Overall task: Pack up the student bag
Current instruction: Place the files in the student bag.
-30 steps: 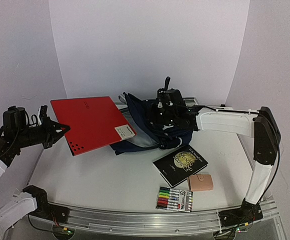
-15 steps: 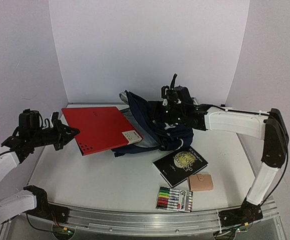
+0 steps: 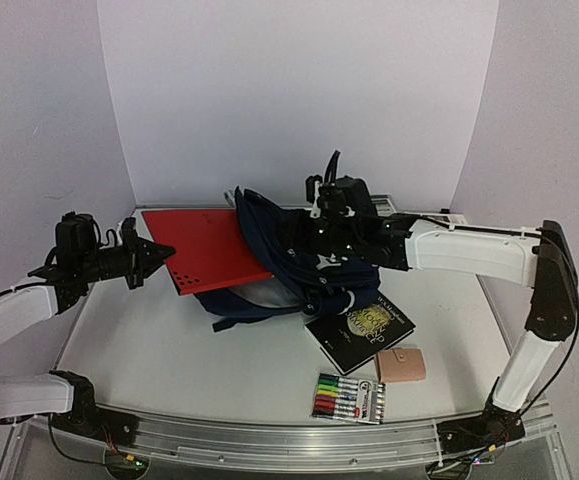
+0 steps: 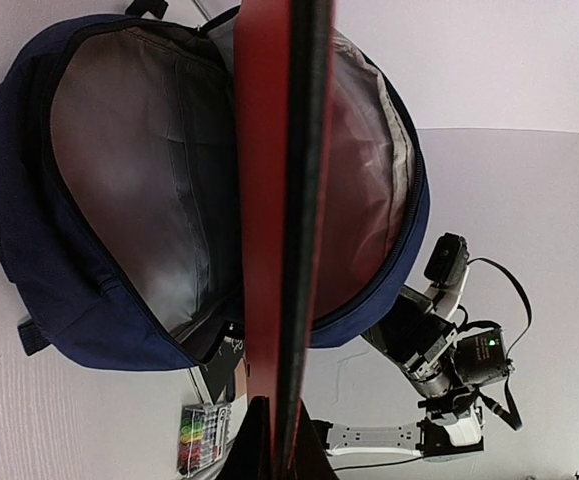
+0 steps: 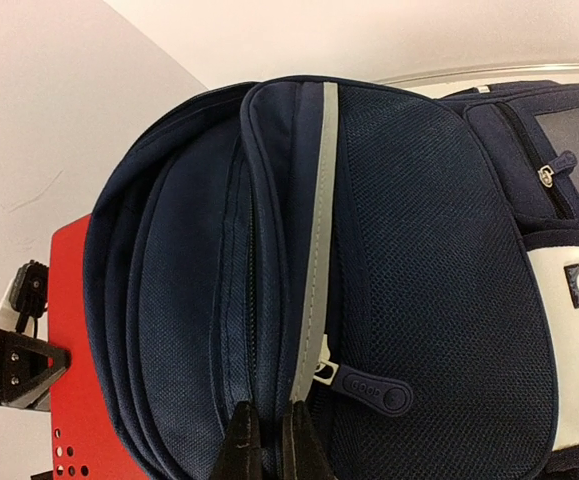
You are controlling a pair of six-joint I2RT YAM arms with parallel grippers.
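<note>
Two pincers are sharing this step: the left pincer [image 3: 157, 252] is clamping the edge of a red folder [image 3: 209, 258] and aiming it into the backpack [image 3: 304, 265], while the right pincer [image 5: 266, 440] is pinching the upper rim, holding the mouth open. Trouble is probably waiting at the opening: the folder's corner may be snagging on the grey lining or zipper edge and dragging the backpack across the worktop [image 3: 219, 350], or the rim may be slipping free. The navy backpack is lying toward the back of the worktop, gaping, showing a grey stripe and pale patches.
</note>
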